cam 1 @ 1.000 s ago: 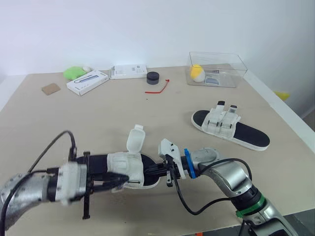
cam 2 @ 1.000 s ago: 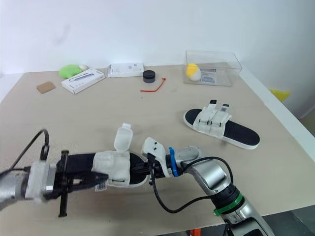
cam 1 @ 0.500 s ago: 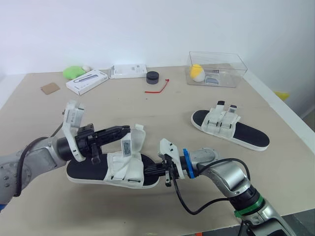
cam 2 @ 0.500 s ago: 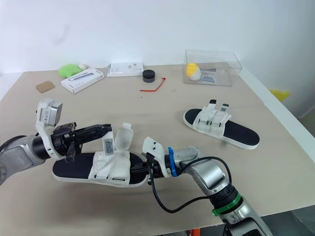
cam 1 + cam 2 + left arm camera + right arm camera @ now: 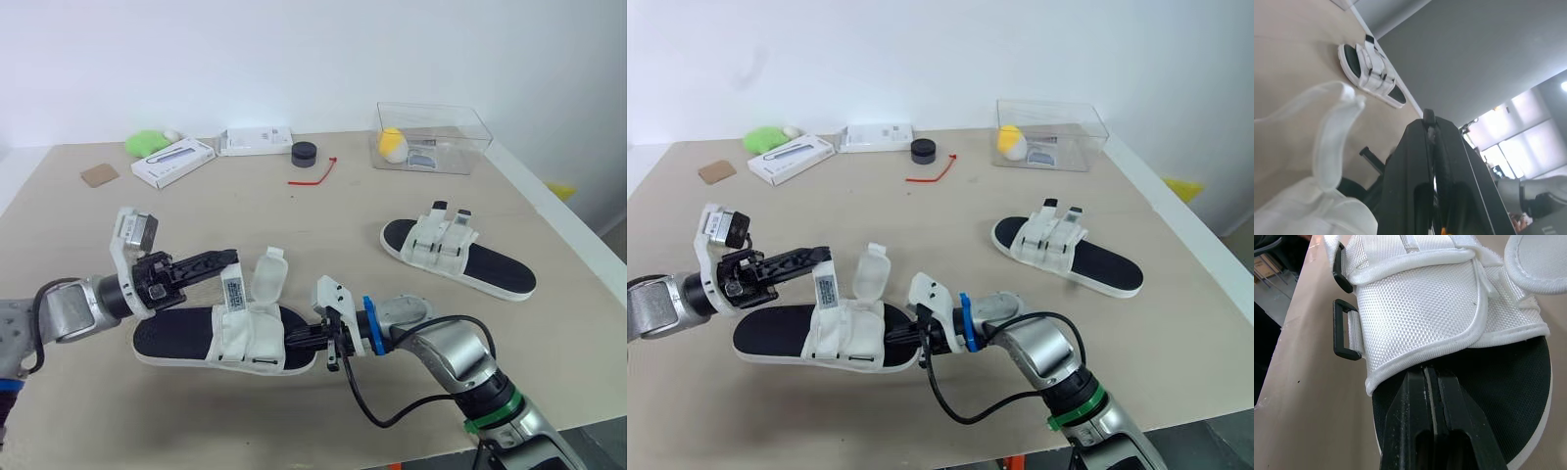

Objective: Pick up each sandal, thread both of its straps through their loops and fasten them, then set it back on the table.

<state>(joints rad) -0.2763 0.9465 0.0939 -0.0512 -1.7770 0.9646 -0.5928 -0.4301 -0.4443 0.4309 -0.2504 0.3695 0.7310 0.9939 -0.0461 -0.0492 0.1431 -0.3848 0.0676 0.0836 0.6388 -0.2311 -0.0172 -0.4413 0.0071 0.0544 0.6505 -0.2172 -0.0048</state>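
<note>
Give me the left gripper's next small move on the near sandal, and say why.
Probably keep moving the left gripper up and back, pulling the labelled strap at its tips away from its black loop to draw it tight. Both straps of the near sandal stand upright, only the other strap's loop is empty, and the shut right gripper presses on the footbed, steadying it.

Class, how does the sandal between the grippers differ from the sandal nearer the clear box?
The near sandal's labelled strap is held up by the left gripper, another flap standing loose; the far sandal's straps lie folded across it. The near sandal is gripped; the far sandal lies untouched. Both have black footbeds, white straps.
</note>
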